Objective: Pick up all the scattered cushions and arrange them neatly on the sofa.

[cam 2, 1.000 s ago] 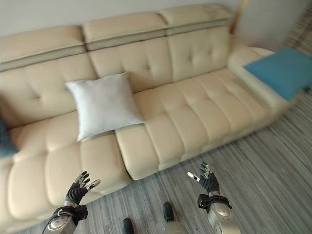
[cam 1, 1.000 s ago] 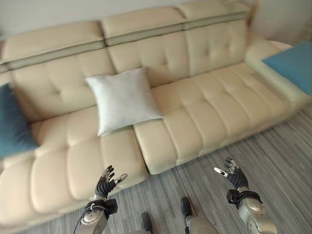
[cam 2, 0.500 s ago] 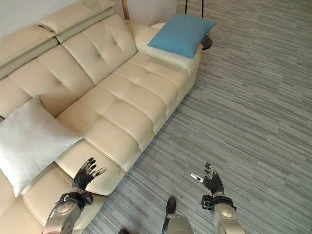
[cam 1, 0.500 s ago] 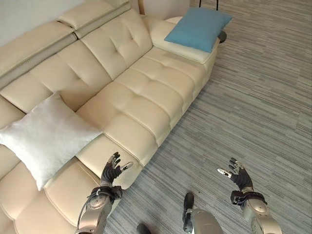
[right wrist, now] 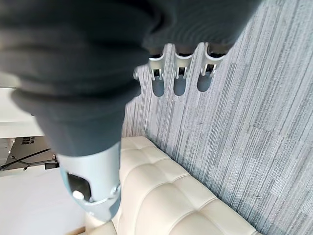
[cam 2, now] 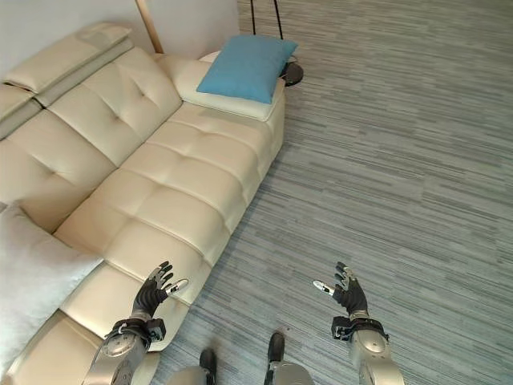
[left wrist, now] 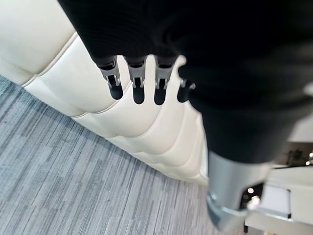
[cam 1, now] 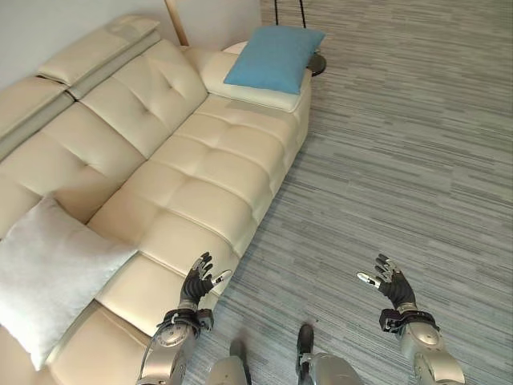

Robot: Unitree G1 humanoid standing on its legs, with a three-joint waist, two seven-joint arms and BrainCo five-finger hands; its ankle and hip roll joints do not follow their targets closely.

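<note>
Stretching diagonally from lower left to top centre, the cream sofa (cam 1: 184,172) sits beside striped grey floor (cam 1: 401,160), with both hands empty.
Since half a second ago the whole view has swung right, sliding the white cushion (cam 1: 44,277) toward the lower left edge and the blue cushion (cam 1: 274,58), lying on the sofa's far arm, to the top centre. Left hand (cam 1: 196,282) at the seat's front edge and right hand (cam 1: 390,281) over the floor keep their fingers spread.

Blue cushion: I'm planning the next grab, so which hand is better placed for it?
Probably the left hand: it hovers over the sofa edge, the blue cushion lies on the far armrest; the right hand is over floor.
</note>
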